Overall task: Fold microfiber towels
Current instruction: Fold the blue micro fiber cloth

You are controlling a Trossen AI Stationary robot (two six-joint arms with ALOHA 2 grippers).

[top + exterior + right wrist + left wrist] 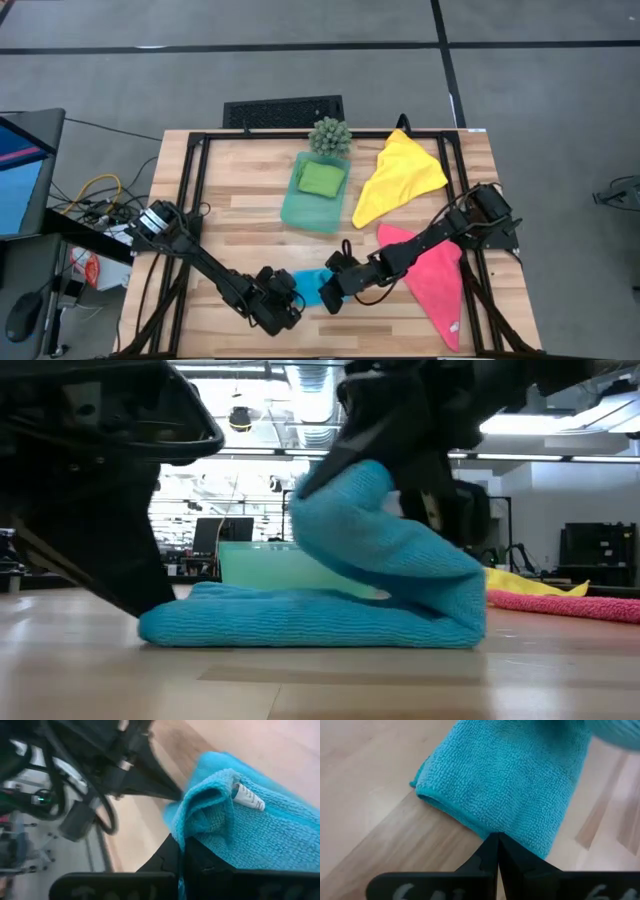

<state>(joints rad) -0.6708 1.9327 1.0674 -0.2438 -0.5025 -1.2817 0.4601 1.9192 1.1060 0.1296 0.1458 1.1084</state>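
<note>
Blue towel [330,595] mid-fold, right gripper [181,851] clamped on its lifted edge; left gripper [497,851] closed, its tips on the towel's other end. Green towel [321,178] folded in tray [293,212]; yellow towel [400,175], pink towel [435,280] unfolded.

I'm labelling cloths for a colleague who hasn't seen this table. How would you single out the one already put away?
Start at the wooden table, then find the small spiky plant at its far edge. Just in front of it lies a translucent teal tray, and in that tray sits the green towel. It is the only cloth folded small and lying in a tray; the others lie on bare wood.
</note>
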